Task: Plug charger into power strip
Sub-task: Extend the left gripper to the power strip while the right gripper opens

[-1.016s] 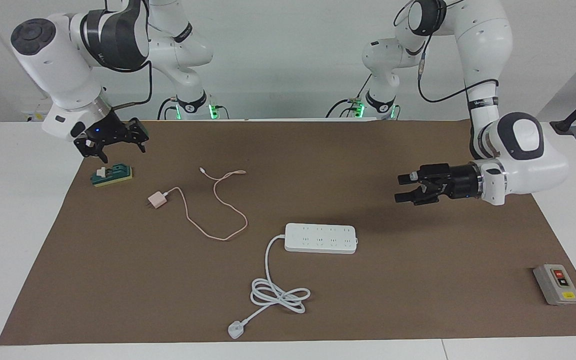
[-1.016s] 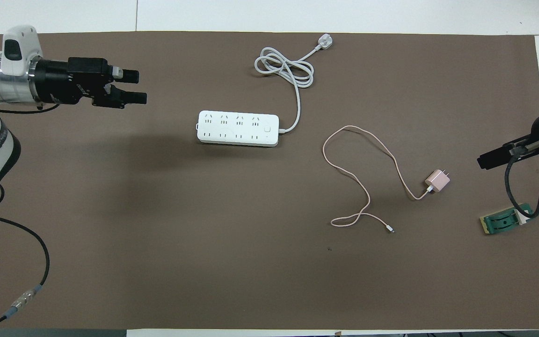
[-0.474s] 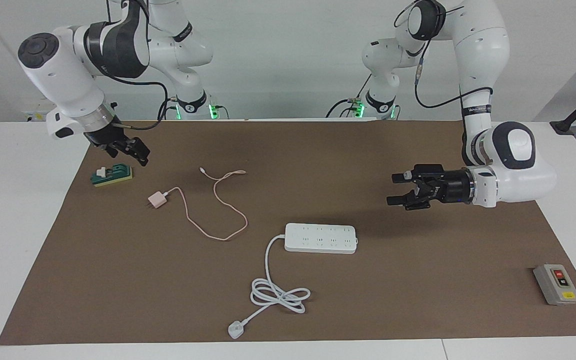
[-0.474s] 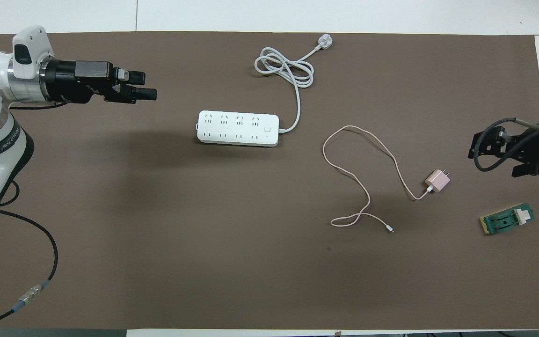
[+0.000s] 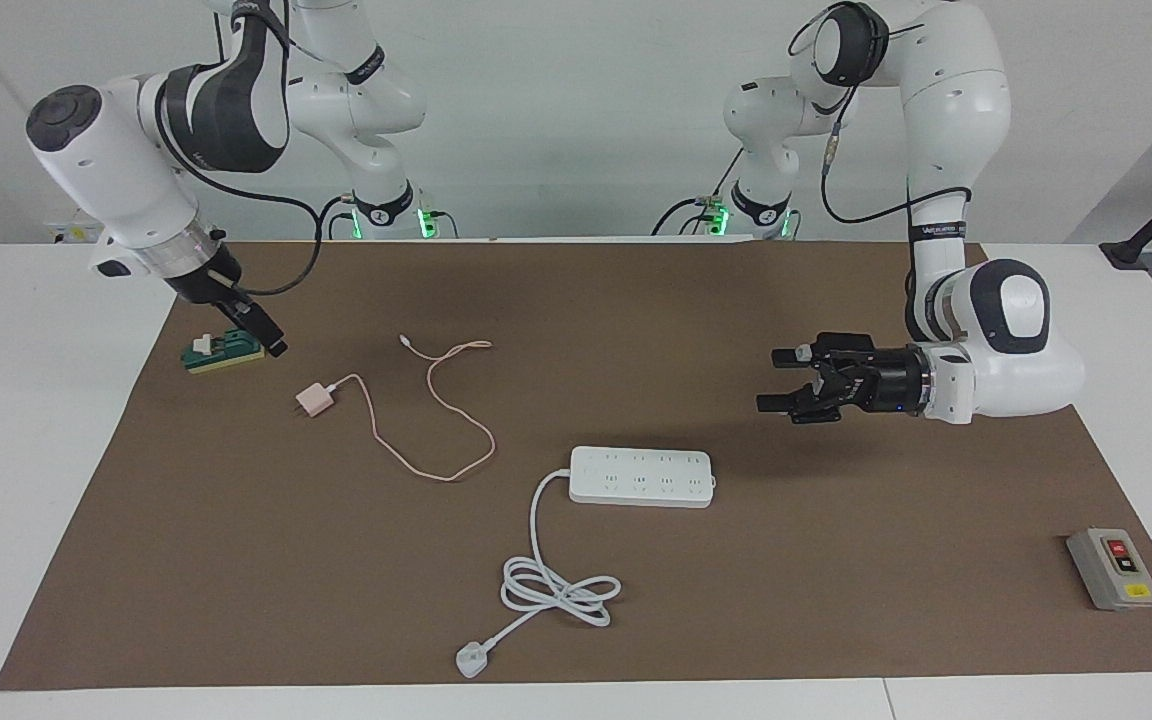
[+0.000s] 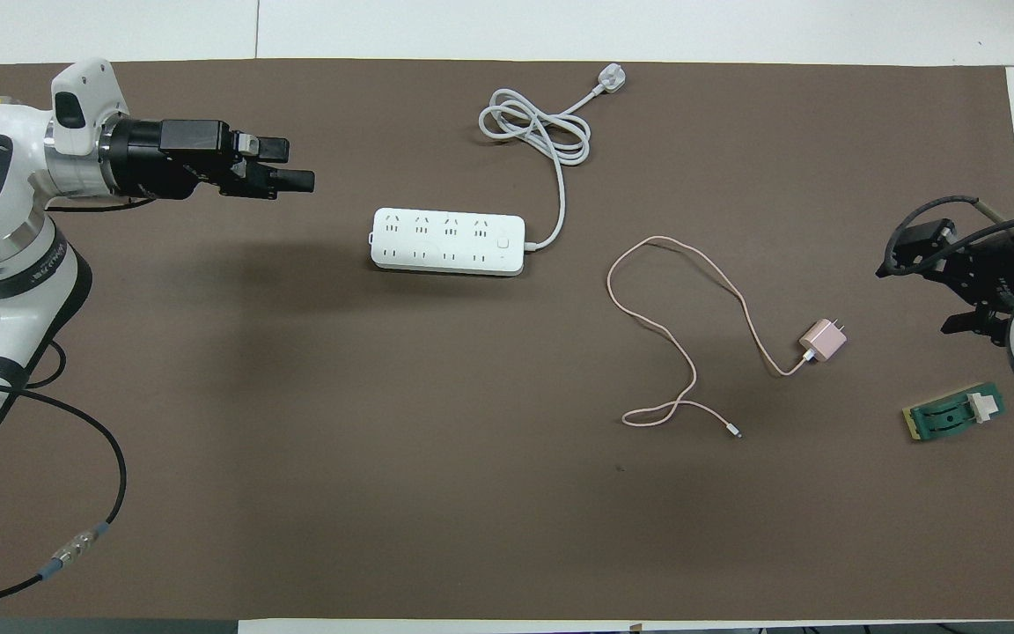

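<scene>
white arms extended, both end effectors raised.

Bright, even light from above; both views sharp, no glare; soft broad shadows lie on the brown mat (image 5: 836,560) under the raised arms

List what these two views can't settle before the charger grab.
- Charger prongs: too small in both views to judge their shape.
- Power strip slots: overhead view shows rows, not which fits.
- Right gripper: facing view leaves unclear whether it touches the green block; in the overhead view the arm covers none of the block.
- Grey button box: mostly hidden by the left arm in the overhead view.
</scene>
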Motion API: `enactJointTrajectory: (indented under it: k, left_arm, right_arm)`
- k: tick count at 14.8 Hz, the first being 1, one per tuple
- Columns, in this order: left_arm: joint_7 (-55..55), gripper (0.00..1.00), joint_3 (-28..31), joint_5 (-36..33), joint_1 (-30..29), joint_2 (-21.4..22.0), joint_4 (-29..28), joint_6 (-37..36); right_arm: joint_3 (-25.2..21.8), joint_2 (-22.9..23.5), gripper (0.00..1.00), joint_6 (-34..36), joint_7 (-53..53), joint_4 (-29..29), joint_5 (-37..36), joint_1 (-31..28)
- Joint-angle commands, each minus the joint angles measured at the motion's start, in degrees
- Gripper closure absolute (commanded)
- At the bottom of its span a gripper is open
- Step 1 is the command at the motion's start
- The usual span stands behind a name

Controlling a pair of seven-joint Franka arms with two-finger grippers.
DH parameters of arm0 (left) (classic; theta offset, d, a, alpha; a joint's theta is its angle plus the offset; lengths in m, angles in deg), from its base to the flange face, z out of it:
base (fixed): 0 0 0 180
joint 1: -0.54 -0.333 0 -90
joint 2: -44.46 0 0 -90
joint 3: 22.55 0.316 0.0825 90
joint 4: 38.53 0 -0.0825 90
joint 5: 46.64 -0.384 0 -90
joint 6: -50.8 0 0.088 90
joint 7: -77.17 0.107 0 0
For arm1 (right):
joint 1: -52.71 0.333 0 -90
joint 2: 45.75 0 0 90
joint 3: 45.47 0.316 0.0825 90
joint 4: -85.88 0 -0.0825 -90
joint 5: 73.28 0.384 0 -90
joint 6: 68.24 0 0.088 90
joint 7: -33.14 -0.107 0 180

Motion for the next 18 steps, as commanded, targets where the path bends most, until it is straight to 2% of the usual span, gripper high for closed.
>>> enactJointTrajectory:
  k: [1, 3, 4, 6, 9, 11, 14, 17, 18]
  left_arm:
    - [2.04, 0.00, 0.33, 1.41, 0.52, 1.31, -2.34, -0.77]
    - [2.30, 0.00, 0.33, 1.50, 0.96, 4.55, -6.02, -0.25]
    - [2.83, 0.00, 0.33, 1.68, 0.96, 5.69, -8.04, -0.25]
    - [6.24, 0.00, 0.33, 1.68, 0.70, 7.63, -12.00, -0.25]
    - [8.46, 0.00, 0.42, 1.76, 0.34, 12.02, -17.89, -0.25]
    - [8.46, 0.00, 0.42, 1.77, 0.34, 14.92, -20.97, 0.45]
    - [8.46, 0.00, 0.42, 1.77, 0.87, 17.03, -22.47, 1.16]
    - [8.28, 0.01, 0.33, 1.94, 0.96, 20.29, -27.03, 2.56]
    - [8.19, 0.01, 0.33, 1.94, 0.96, 20.73, -28.26, 2.48]
  right_arm:
    - [0.31, -0.26, 0.00, 0.16, -3.26, -1.66, 0.92, -0.88]
    - [0.31, -0.26, 0.00, 1.05, -13.52, -1.57, 0.92, -0.44]
    - [0.31, -0.17, 0.00, 1.40, -15.21, -1.57, 0.92, -0.52]
    - [0.31, 1.22, 0.00, 2.63, -14.88, -1.66, 0.92, -1.40]
    - [0.23, 3.69, 0.00, 5.79, -14.97, -1.49, 7.75, -3.86]
    - [0.31, 5.53, 0.00, 5.80, -14.79, -0.70, 9.00, -3.95]
    - [0.23, 9.57, 0.00, 6.23, -13.92, 3.42, 14.61, -5.18]
    - [0.23, 14.66, 0.00, 11.49, -11.30, 6.94, 20.59, -8.08]
    - [0.22, 17.81, 0.00, 13.34, -9.28, 9.48, 21.56, -9.30]
